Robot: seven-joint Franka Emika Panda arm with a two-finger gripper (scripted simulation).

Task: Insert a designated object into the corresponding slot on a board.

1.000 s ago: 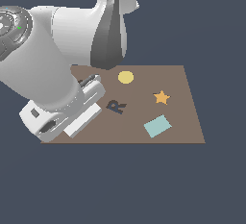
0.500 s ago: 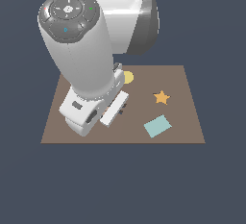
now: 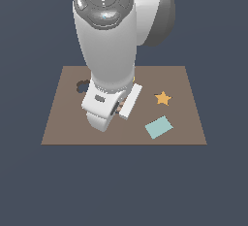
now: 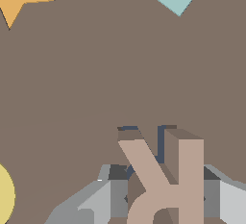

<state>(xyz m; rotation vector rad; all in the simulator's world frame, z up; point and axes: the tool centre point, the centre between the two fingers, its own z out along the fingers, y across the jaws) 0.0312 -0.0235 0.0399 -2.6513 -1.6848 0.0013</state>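
In the wrist view the pale pink-tan R block, the designated object (image 4: 185, 170), is clamped between the grey fingers (image 4: 108, 196) of my gripper (image 4: 166, 199), which is shut on it. Just beneath the block, dark navy edges of the R-shaped slot (image 4: 160, 143) peek out, almost lined up with the letter's legs. Whether the block touches the brown board (image 4: 96, 83) I cannot tell. In the exterior view the arm's hand (image 3: 109, 106) hangs over the middle of the board (image 3: 63, 123) and hides the block, the slot and the fingertips.
An orange star (image 3: 163, 98) and a pale teal rectangle (image 3: 159, 127) lie on the board toward the exterior view's right. A dark cloud-shaped recess (image 3: 83, 85) shows at the left beside the arm. A yellow disc's edge (image 4: 6, 196) appears in the wrist view.
The arm has swung from the board's left edge to over its middle, covering the R slot that showed a second ago. The cloud recess has come into view.
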